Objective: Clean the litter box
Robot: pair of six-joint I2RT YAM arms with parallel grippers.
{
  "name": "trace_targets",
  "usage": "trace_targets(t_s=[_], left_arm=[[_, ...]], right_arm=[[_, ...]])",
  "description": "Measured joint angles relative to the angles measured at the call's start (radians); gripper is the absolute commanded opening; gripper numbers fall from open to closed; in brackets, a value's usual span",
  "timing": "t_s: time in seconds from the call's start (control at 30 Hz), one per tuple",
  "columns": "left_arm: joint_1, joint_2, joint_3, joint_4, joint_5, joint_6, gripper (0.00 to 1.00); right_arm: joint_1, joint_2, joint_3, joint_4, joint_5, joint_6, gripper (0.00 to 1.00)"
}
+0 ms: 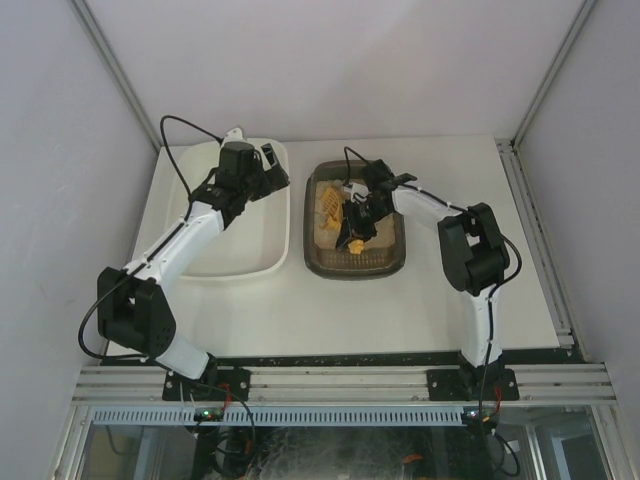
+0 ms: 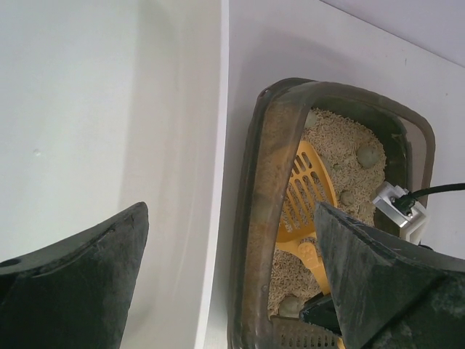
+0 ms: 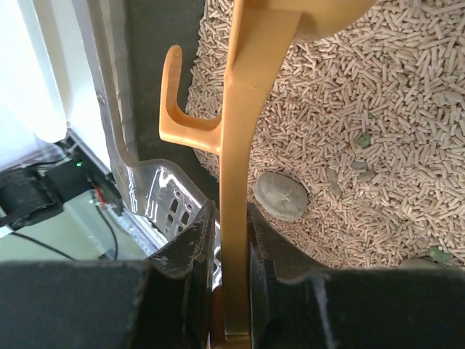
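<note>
Your right pincer (image 3: 231, 240) is clenched on the handle of the yellow-orange scoop (image 3: 236, 145), one jaw pressed to each flat side of it, low over the litter box (image 3: 156, 43). Your left pincer (image 2: 231, 218) stands released, jaws spread wide with nothing between them, and hangs above the right-hand rim of the white tub (image 2: 87, 109). In the top view you find the litter box (image 1: 355, 268) on the worktop (image 1: 430, 300) about midway across and in the far half, just to the right of the white tub (image 1: 240, 265) with a narrow strip of worktop between them. Its long axis runs from the arm bases toward the far wall, and its short sides face near and far. The scoop (image 1: 328, 200) lies roughly along that same axis, with the slotted head toward the far left part of the box and the handle coming back to the right pincer (image 1: 358, 215). From the left wrist you see the scoop (image 2: 305, 189) head resting on beige pellets close to the box (image 2: 265, 182) wall. From the right wrist, a small hook on the handle curls toward the dark wall, and a grey-green lump (image 3: 280, 196) sits on the pellets just beside the handle. Further lumps (image 2: 367, 154) show near the far corner.
</note>
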Motion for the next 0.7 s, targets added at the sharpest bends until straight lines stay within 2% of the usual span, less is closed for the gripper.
trace_targets(t_s=[0.13, 0.33, 0.7], left_arm=[[0.000, 0.000, 0.000, 0.000, 0.006, 0.000, 0.98], [0.000, 0.000, -0.017, 0.013, 0.022, 0.000, 0.98], [0.000, -0.024, -0.052, 0.028, 0.053, 0.000, 1.00]], right_arm=[[0.034, -0.006, 0.029, -0.050, 0.085, -0.040, 0.00], [0.042, -0.031, 0.027, -0.077, 0.129, -0.063, 0.00], [-0.030, -0.029, 0.018, -0.094, -0.038, -0.048, 0.00]])
